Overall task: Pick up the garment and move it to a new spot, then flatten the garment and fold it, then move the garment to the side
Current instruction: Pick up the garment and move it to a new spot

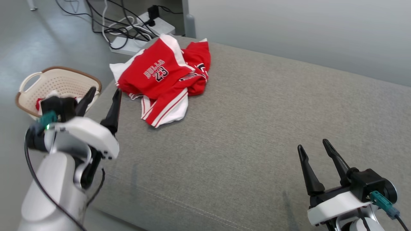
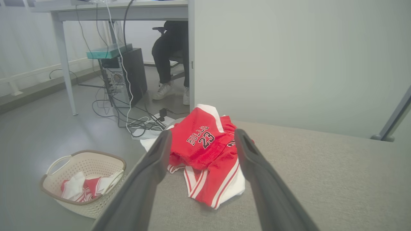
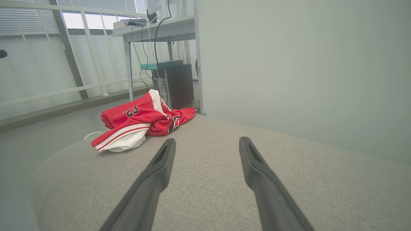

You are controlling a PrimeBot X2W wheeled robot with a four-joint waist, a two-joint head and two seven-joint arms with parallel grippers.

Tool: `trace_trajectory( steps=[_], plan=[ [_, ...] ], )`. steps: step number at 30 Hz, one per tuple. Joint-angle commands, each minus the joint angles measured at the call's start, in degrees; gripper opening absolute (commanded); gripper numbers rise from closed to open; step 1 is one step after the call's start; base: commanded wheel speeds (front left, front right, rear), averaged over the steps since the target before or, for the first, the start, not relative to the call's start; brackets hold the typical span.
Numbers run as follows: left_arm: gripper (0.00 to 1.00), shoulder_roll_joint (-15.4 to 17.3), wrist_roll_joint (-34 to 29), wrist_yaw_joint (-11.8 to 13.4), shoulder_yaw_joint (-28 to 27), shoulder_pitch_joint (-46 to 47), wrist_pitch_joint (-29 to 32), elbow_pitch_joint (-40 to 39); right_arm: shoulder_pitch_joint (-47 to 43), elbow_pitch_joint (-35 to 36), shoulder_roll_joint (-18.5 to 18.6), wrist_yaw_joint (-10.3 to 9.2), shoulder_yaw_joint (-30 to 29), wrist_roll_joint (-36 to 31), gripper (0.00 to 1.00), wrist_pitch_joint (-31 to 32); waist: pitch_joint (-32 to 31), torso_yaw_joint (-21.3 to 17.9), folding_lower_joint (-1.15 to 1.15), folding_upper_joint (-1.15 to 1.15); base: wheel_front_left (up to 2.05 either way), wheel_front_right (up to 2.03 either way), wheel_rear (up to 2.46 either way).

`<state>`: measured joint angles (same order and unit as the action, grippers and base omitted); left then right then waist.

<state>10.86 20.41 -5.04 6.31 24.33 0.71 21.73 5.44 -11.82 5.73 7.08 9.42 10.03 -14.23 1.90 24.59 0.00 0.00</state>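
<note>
Now the left pincer (image 1: 106, 90) gapes empty, seemingly aimed at the crumpled garment (image 1: 160, 73) for pickup; the right pincer (image 1: 313, 144) hangs wide open, well apart.

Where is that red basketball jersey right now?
The red jersey lies crumpled at the far left corner of the grey cushion in the head view, just ahead of the left gripper, with the laundry basket on the floor to its left.

The garment (image 1: 163, 80) lies on the far left corner of the cushion (image 1: 257, 128). The basket (image 1: 62, 82) sits on the floor, left of it (clothes (image 2: 83, 189) inside). My left gripper (image 1: 105, 91) hangs between them, and my right gripper (image 1: 313, 144) is well apart.
</note>
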Motion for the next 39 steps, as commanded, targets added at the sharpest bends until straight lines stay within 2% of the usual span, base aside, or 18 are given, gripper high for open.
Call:
trace_trajectory(
  steps=[1, 7, 14, 23, 33, 34, 35, 36, 39],
  plan=[
    [1.00, 1.94, 1.48, -0.79, -1.04, 6.01, 3.75, -0.57, 2.40, 2.04, 0.66, 0.41, 1.34, -0.61, 1.00, -0.77, 1.43, -2.13, 0.00, 0.00, 0.00, 0.00, 0.00],
    [1.00, 3.98, 7.69, -2.01, -0.34, 14.67, 15.48, 8.83, 4.19, 3.23, 0.81, 0.41, 2.94, -0.96, 1.00, -0.77, 4.52, -7.60, 0.00, 0.00, 0.00, 0.00, 0.00],
    [1.00, 6.08, 12.55, -2.35, -0.49, 19.06, 21.10, 19.73, 6.31, 3.60, 1.71, 0.41, 4.81, -1.24, 1.00, -0.77, 8.41, -12.81, 0.00, 0.00, 0.00, 0.00, 0.00],
    [1.00, 9.96, 17.11, -2.43, 1.42, 20.51, 19.44, 27.33, 10.23, 5.19, 2.40, 0.41, 6.96, -1.41, 1.00, -0.77, 15.88, -17.89, 0.00, 0.00, 0.00, 0.00, 0.00],
    [1.00, 13.75, 22.01, -2.44, 3.83, 20.74, 16.53, 32.12, 12.87, 5.86, 2.56, 0.41, 7.76, -1.52, 1.00, -0.77, 21.11, -19.50, 0.00, 0.00, 0.00, 0.00, 0.00],
    [0.95, 13.85, 22.43, -2.44, 4.22, 20.94, 16.37, 32.44, 13.03, 5.78, 2.58, 0.41, 7.79, -1.53, 1.00, -0.77, 21.24, -19.51, 0.00, 0.00, 0.00, 0.00, 0.00],
    [0.39, 14.03, 22.65, -2.44, 4.70, 21.16, 15.83, 32.55, 13.16, 5.70, 2.58, 0.41, 7.80, -1.54, 1.00, -0.77, 21.34, -19.50, 0.00, 0.00, 0.00, 0.00, 0.00],
    [0.00, 14.19, 22.81, -2.44, 5.17, 21.38, 15.20, 32.70, 13.27, 5.62, 2.57, 0.41, 7.79, -1.55, 1.00, -0.77, 21.36, -19.47, 0.00, 0.00, 0.00, 0.00, 0.00],
    [0.00, 14.40, 22.68, -2.44, 7.35, 22.21, 13.22, 33.09, 13.35, 5.24, 2.34, 0.41, 7.71, -1.51, 1.00, -0.77, 20.83, -19.14, 0.00, 0.00, 0.00, 0.00, 0.00]
  ],
)
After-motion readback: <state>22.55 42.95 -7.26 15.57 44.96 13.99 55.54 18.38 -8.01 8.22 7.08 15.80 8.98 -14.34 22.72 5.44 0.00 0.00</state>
